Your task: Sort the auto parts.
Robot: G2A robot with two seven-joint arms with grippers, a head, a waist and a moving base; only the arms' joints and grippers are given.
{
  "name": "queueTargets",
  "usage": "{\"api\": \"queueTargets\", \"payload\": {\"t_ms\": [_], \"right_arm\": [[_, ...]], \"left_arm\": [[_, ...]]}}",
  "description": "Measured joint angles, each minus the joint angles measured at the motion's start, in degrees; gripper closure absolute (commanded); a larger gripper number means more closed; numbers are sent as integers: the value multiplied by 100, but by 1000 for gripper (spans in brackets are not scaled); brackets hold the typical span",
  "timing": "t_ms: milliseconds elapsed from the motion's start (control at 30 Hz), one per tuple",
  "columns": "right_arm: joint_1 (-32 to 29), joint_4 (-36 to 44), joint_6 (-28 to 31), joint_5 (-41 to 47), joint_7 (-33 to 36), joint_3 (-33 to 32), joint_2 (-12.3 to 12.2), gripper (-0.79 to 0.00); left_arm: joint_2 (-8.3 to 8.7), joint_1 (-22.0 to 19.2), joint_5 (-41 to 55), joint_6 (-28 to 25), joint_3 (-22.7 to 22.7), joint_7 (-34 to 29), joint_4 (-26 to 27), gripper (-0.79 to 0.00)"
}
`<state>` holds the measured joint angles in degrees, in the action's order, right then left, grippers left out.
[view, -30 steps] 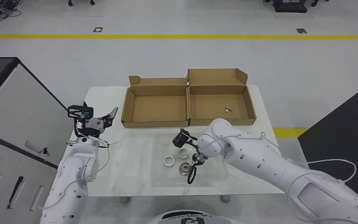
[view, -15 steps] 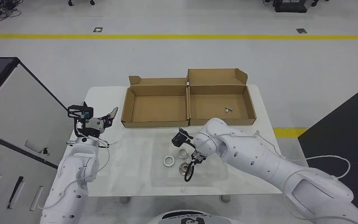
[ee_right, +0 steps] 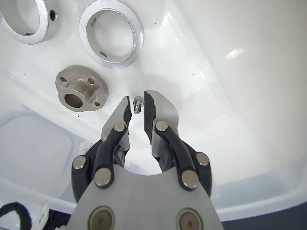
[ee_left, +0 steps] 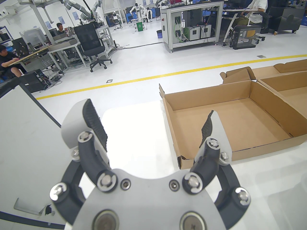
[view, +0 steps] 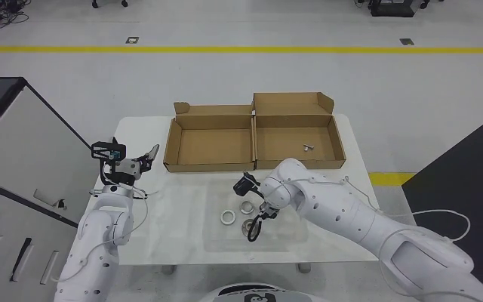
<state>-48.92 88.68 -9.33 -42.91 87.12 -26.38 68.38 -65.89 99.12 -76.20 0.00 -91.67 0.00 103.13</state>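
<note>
As the right gripper (ee_right: 137, 97) has crept down over the last second, its narrowly parted fingers now straddle the small silver metal bolt (ee_right: 137, 105) lying in the shallow white plastic tray (ee_right: 215, 72), not yet pinching it; closing is judged next. Left gripper (ee_left: 149, 108) remains wide open, empty.

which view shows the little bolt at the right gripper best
The right wrist view: the bolt lies on the white tray between the right gripper's open fingers, head and thread plain. In the top view the gripper covers that spot. The left wrist view faces the cardboard box.
</note>
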Motion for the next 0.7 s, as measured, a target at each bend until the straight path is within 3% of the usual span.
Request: {"api": "queueTargets", "payload": {"t_ms": [367, 700], "right_arm": [[-79, 613, -362, 118, 88, -400, -173, 0], [-319, 1620, -443, 969, 88, -1462, -833, 0]], "left_arm": [[0, 0, 0, 0, 0, 0, 0, -785], [0, 0, 0, 0, 0, 0, 0, -785]]}}
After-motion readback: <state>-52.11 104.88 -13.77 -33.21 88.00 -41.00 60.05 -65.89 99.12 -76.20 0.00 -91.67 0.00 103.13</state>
